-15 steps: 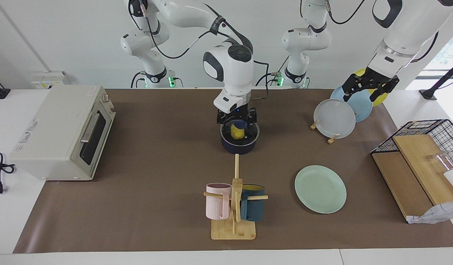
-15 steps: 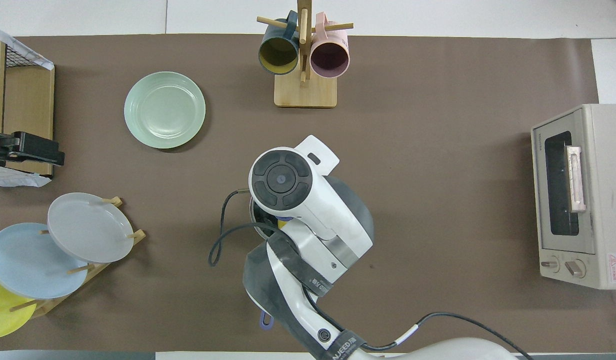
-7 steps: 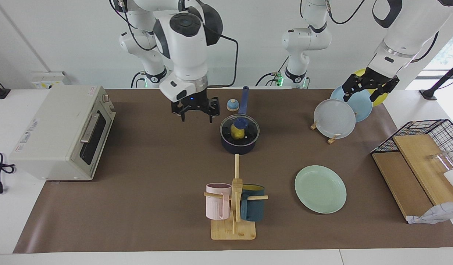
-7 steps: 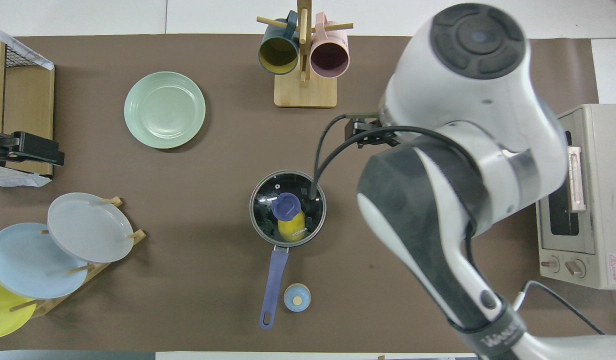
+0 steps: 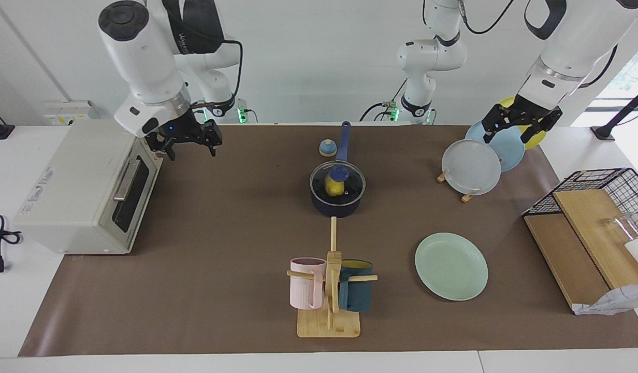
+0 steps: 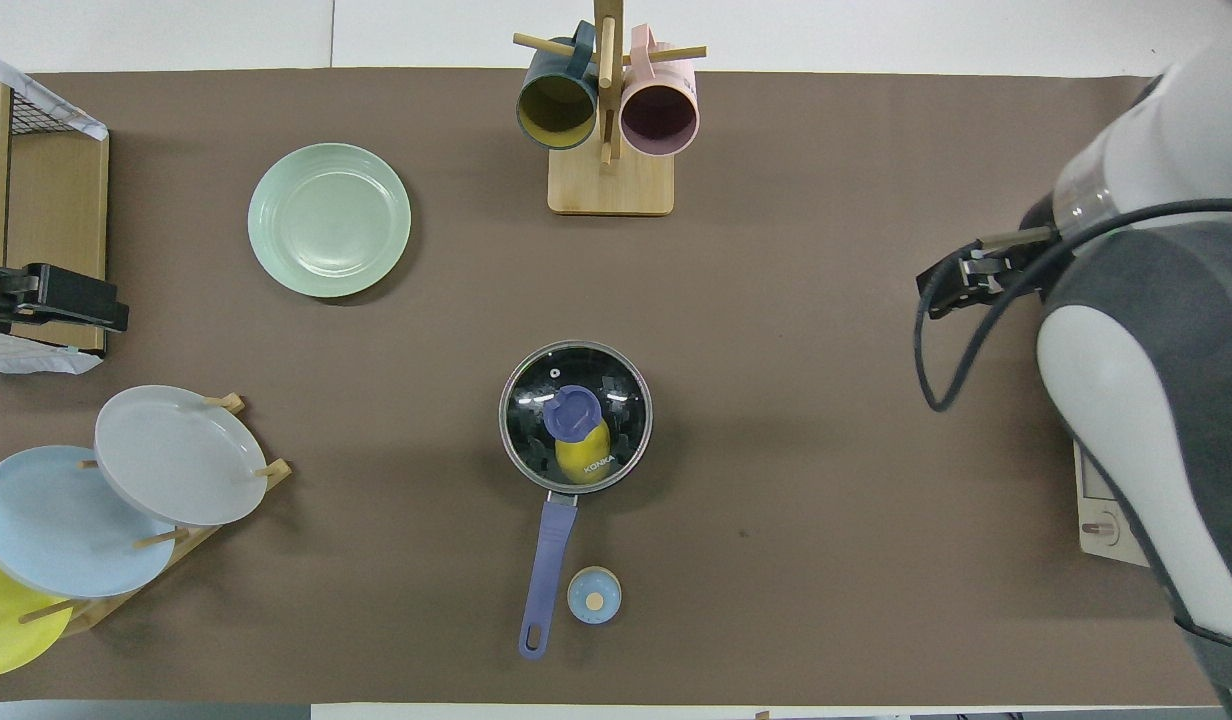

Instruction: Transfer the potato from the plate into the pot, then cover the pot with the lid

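Since half a second ago the right gripper [image 5: 185, 141] has swung away from the saucepan [image 5: 335, 203] and now hangs in the air by the toaster oven [image 5: 86, 186], jaws spread and empty; everything else has stayed put. On the facing view that puts it at about ten o'clock from the saucepan, toward the right arm's end of the table. The left gripper [image 5: 521, 124] waits over the plate rack [image 5: 466, 196] at about two o'clock, fingers apart, nothing in them.

Through the glass lid [image 6: 576, 416] the yellow potato [image 6: 582, 458] shows inside the saucepan, under the blue knob [image 6: 573, 411]. The lid's metal rim appears to sit level on the saucepan all round. The mint-green plate [image 5: 451, 266], at about four o'clock from the saucepan in the facing view, is bare. A small blue bell [image 5: 327, 148] stands just beside the saucepan's handle [image 5: 344, 141], nearer to the robots.

Both parts of the task look done, so the step in hand is the retreat. To do it well, the right arm should keep high and clear the toaster oven's top and door, and neither arm should drop toward the handle or the bell, since a nudge there could unseat the lid.
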Robot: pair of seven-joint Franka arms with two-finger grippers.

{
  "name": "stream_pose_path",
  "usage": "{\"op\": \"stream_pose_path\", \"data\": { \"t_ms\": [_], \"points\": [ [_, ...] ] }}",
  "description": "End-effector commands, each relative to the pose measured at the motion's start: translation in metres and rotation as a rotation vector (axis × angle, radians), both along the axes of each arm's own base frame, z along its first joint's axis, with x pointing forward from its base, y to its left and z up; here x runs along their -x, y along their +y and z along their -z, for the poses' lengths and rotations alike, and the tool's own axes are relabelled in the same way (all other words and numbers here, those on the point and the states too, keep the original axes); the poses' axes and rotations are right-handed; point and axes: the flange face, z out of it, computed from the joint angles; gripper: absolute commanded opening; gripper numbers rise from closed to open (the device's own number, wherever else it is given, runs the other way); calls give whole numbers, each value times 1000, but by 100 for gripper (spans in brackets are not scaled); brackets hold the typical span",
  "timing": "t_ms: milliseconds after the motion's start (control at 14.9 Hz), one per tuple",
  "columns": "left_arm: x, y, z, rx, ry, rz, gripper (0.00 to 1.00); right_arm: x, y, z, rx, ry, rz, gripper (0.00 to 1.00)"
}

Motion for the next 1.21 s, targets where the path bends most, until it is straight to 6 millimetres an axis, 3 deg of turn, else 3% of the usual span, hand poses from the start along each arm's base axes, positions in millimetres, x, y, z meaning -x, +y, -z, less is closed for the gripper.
{"op": "stream_pose_path", "data": {
  "t_ms": [0,404,942,1077,1144],
  "points": [
    [9,1,-2,-18,2,-9,100,22,-24,-1,-5,30,-41,100],
    [9,2,-2,-18,2,-10,100,24,-27,7,28,56,-40,100],
    [9,1,-2,-18,2,-9,100,15,-34,2,45,37,-27,100],
    [9,2,-2,-18,2,-10,100,13,-63,4,31,32,27,100],
    [9,2,-2,-18,2,-10,100,14,-66,6,30,37,31,100]
  ]
}}
